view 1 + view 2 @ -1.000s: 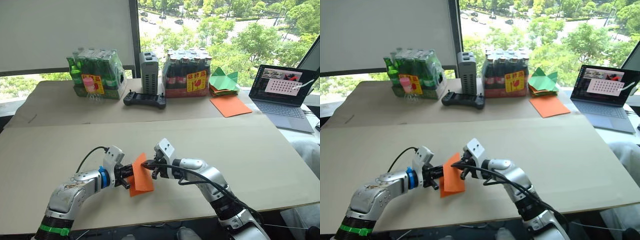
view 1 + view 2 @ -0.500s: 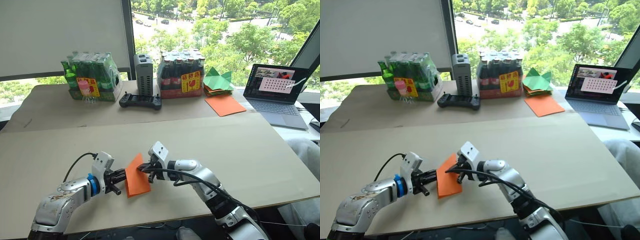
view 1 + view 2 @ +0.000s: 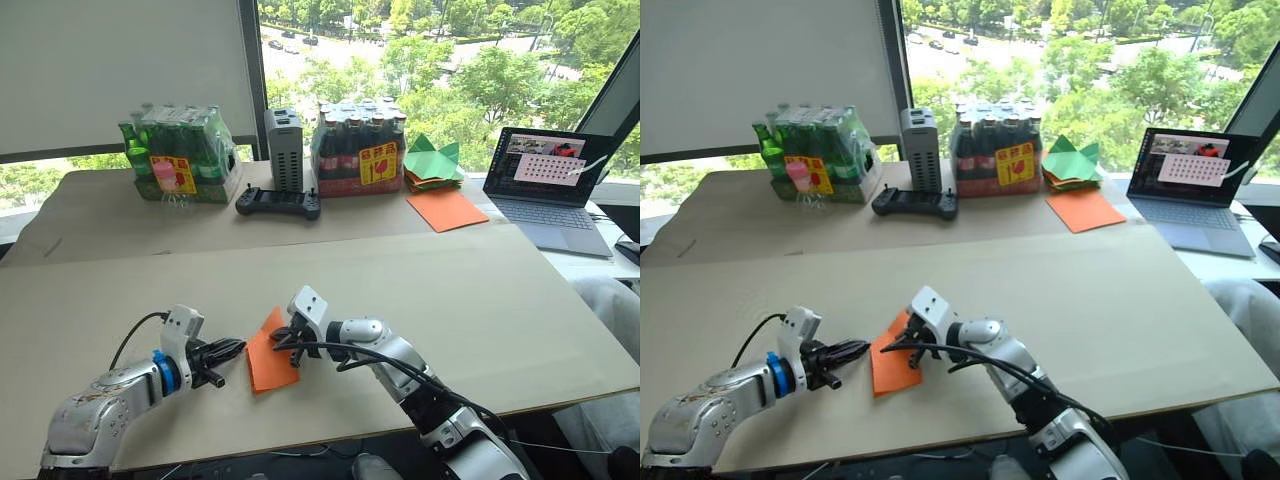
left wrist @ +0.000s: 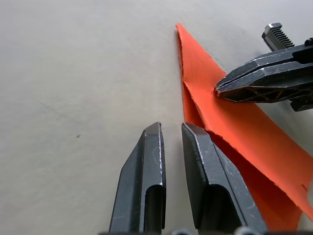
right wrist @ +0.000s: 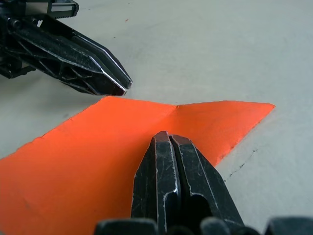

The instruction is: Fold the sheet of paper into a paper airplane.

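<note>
Item: sheet of paper, bright orange, folded, lying flat on the tan table in the lower centre of the left eye view, one corner pointing toward the far side, its lower edge close to the table's near edge. Right gripper: fingers pressed together with no gap, tips resting on the paper's right portion; whether any paper is pinched between them cannot be told. Left gripper: fingers nearly closed with a thin slit between them, holding nothing, tips just beside the paper's left edge and apart from it; in the left wrist view the layered edge of the paper runs diagonally beside the fingers. Open room: wide bare tabletop to the left, to the right and beyond the paper, up to a seam across the middle of the frame. Far row, upper part of the frame, well apart from the paper: pack of green bottles, grey upright box, black controller, pack of dark bottles, green paper pieces, smooth orange sheet. Laptop, open, at the upper right edge.
</note>
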